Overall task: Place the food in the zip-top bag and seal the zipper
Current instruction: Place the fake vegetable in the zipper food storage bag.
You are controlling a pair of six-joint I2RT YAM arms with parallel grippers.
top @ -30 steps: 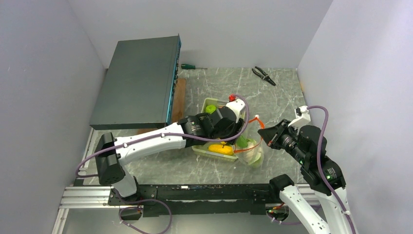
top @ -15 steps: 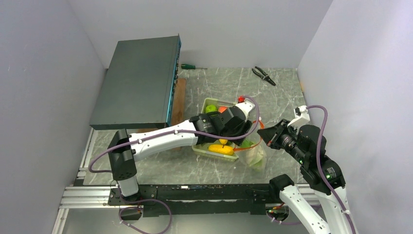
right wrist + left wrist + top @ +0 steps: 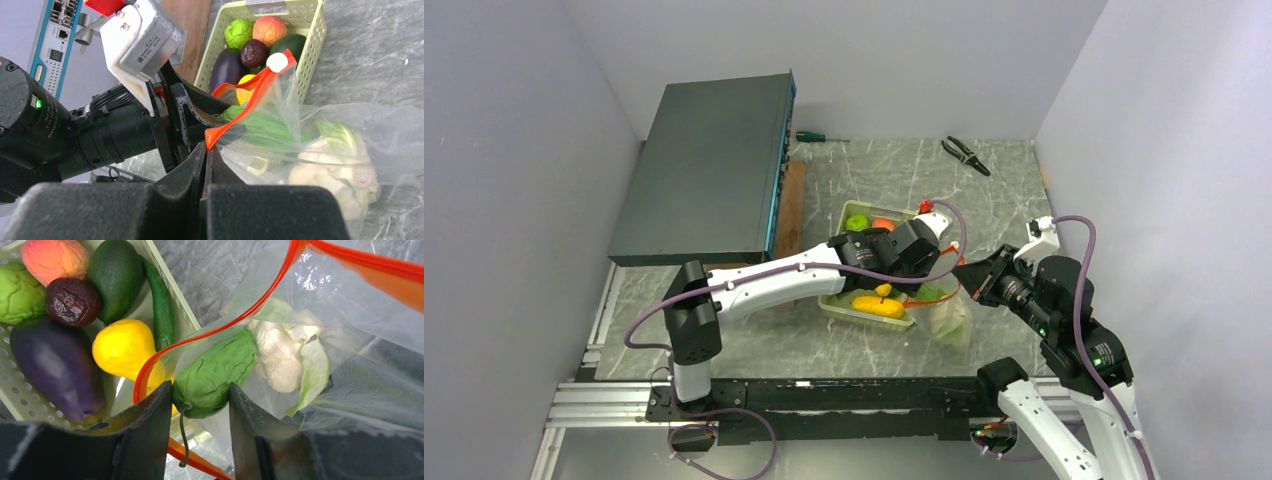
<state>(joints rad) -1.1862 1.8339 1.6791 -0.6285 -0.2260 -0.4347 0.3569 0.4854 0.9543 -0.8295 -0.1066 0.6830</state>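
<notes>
Left gripper point(image 3: 200, 388) is at the mouth of the zip-top bag point(image 3: 350, 315), and its two black jaws press against either side of the bright green piece point(image 3: 215, 370). That piece is wrinkled and leafy-skinned, with a thin stem hanging down. It sits half over the lip of the bag, just beside the tray point(image 3: 314, 40), a pale green perforated plastic basket.

Deeper in the clear, crinkly film lies the cauliflower point(image 3: 277, 357), knobbly white florets wrapped in pale leaves.

Right gripper point(image 3: 205, 150) has its jaws pressed together on the zipper point(image 3: 245, 102), pinching the thin red-orange strip and holding that edge up. The round white slider tab point(image 3: 276, 62) sits at the strip's end, over the tray's corner.

Inside the tray there is a smooth glossy eggplant point(image 3: 50, 370), the round yellow piece point(image 3: 122, 345) against the tray's wall nearest the bag, a shrivelled dark purple piece point(image 3: 72, 300) and a slim dark green cucumber point(image 3: 161, 310). The tray rests on the grey marbled desk point(image 3: 874, 170).
</notes>
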